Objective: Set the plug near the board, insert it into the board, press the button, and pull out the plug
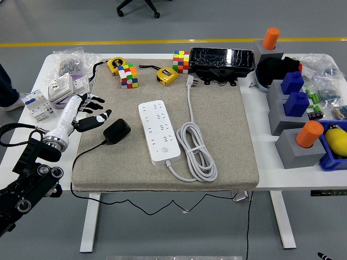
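**Reaching for the black plug**

Lying on the grey mat (217, 162), the black plug (117, 131) sits just left of the white board (158, 131). The left hand (89, 112) is beside the plug with fingers spread, holding nothing (its thumb is very near). The white cord (198, 157) is coiled right of the board.

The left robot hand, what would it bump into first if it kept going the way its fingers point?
Probably the black plug adapter. The left robot hand points right across the grey mat, fingers spread and empty. The adapter lies just ahead, with the white power strip beyond it. Height is hard to judge.
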`<state>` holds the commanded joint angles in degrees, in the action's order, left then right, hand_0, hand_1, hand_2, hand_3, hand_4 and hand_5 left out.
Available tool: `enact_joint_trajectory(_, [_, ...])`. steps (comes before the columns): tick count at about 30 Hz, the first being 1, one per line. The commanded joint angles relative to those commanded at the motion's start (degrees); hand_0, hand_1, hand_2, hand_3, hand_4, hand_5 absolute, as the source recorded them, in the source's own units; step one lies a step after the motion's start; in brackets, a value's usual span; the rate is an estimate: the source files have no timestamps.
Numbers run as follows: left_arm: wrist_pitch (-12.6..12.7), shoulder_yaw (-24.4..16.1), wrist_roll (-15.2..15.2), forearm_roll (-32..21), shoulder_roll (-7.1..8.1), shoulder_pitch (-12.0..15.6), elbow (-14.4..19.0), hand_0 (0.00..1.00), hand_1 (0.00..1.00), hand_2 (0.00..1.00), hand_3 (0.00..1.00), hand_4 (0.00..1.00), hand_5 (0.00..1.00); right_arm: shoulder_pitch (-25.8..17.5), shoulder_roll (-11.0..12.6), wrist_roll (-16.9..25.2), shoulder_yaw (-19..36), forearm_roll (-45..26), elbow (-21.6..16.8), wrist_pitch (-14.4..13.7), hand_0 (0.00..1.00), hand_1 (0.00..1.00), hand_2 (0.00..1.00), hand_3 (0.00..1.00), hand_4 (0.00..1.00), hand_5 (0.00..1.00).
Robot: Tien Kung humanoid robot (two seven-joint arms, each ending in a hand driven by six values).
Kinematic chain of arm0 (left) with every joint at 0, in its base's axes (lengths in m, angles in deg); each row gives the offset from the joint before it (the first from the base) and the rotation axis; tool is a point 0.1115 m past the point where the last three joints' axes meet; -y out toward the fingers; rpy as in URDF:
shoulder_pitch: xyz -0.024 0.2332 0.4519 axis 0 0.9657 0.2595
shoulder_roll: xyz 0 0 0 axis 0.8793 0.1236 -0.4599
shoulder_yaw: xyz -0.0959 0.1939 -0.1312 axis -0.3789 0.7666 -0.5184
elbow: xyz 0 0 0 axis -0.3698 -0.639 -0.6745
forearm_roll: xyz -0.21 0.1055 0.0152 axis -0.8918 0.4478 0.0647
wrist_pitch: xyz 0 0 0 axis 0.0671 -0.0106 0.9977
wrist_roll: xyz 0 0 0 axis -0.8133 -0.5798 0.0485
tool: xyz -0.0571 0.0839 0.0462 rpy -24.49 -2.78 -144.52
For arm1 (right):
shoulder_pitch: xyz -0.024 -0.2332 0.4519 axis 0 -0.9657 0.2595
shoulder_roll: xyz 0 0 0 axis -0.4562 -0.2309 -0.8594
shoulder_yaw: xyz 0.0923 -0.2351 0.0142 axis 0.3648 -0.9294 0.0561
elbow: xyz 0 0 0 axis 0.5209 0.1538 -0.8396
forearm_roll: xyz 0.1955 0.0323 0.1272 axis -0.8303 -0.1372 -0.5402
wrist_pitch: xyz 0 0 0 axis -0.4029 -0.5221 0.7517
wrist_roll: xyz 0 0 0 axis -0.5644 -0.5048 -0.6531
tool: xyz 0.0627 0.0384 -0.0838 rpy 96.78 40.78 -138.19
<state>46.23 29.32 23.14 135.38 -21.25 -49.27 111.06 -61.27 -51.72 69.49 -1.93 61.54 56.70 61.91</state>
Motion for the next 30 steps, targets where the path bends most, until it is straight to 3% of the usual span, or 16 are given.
enact_joint_trajectory(8, [-1.09,3.54,1.92,2.10,-0.05,-0.19,-0.93,0.823,0.881,0.851,0.909,0.998,0.402,-0.24,-0.08,0.00,0.18,0.08,0.03,0.00,0.546,0.646,0.667,0.567,0.910,0.430])
enact_joint_trajectory(17, [0.57,5.48,0.89,1.56,-0.66,-0.38,-1.29,0.816,0.850,0.811,0.890,0.998,0.408,-0.32,-0.35,0.05,0.38,0.16,-0.01,0.00,0.546,0.646,0.667,0.567,0.910,0.429])
enact_joint_trajectory(18, [0.83,5.61,0.82,1.57,-0.72,-0.52,-1.45,0.738,0.704,0.695,0.781,0.998,0.267,-0.32,-0.35,0.05,0.41,0.16,0.00,-0.01,0.545,0.646,0.667,0.567,0.910,0.429])
enact_joint_trajectory(23, [2.16,6.38,0.60,1.20,-1.31,-1.57,-2.68,0.738,0.704,0.695,0.781,0.998,0.267,-0.22,-0.30,0.08,0.53,0.15,-0.04,-0.05,0.545,0.646,0.667,0.567,0.910,0.429])
enact_joint_trajectory(24, [2.25,6.50,0.80,1.59,-1.48,-1.72,-3.03,0.654,0.582,0.545,0.637,0.949,0.191,-0.21,-0.28,0.07,0.51,0.15,-0.05,-0.05,0.545,0.646,0.667,0.567,0.910,0.429])
enact_joint_trajectory(29, [2.60,7.04,1.42,2.07,-2.02,-2.19,-3.96,0.654,0.582,0.545,0.637,0.949,0.191,-0.22,-0.29,0.09,0.50,0.10,-0.04,-0.06,0.545,0.646,0.667,0.567,0.910,0.429])
enact_joint_trajectory(30, [2.66,7.13,1.47,2.06,-2.05,-2.25,-4.04,0.593,0.533,0.517,0.594,0.919,0.166,-0.23,-0.29,0.08,0.48,0.10,-0.03,-0.05,0.545,0.646,0.667,0.567,0.910,0.429])
